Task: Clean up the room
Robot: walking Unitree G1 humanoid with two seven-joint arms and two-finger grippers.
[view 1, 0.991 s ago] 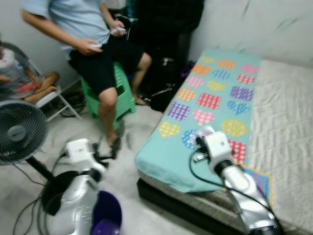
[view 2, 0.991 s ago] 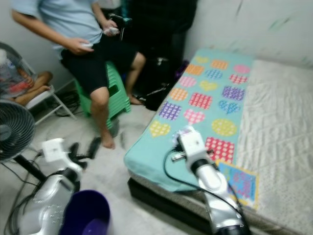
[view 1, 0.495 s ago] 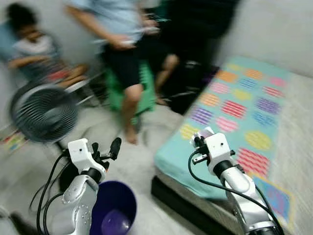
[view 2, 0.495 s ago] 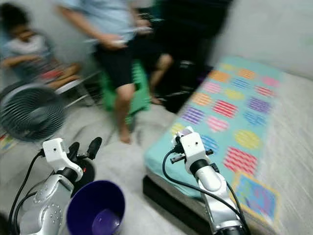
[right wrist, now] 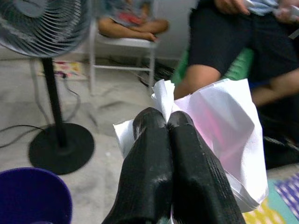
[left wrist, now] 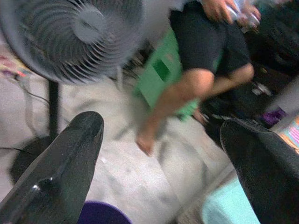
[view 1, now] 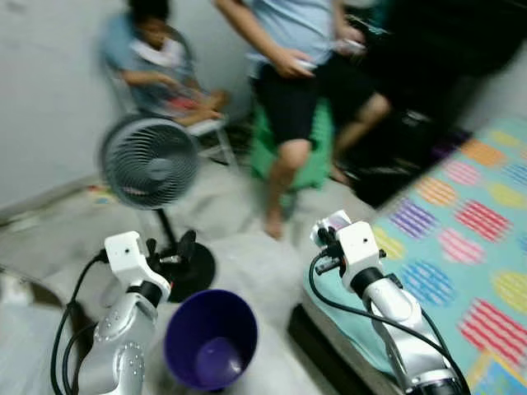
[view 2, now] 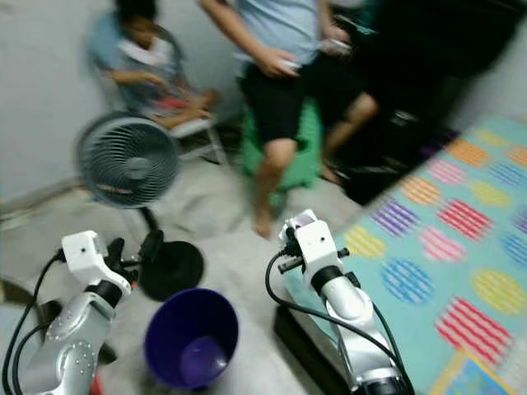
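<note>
Right tool (right wrist: 167, 122) pinched tight on a white paper (right wrist: 224, 121), held above the bed's (view 1: 461, 247) corner, left tool (left wrist: 159, 140) wide open and holding nothing above the purple bucket (view 1: 210, 337) on the floor, beside the fan (view 1: 150, 160)

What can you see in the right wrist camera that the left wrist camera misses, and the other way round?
The right wrist view alone has the right gripper pinched shut on a white paper, plus a white chair with a person sitting on it.

The left wrist view alone has the left gripper with fingers wide apart, holding nothing, and a corner of the teal bedsheet.

Both share the standing fan, the purple bucket and the person on the green stool.
</note>
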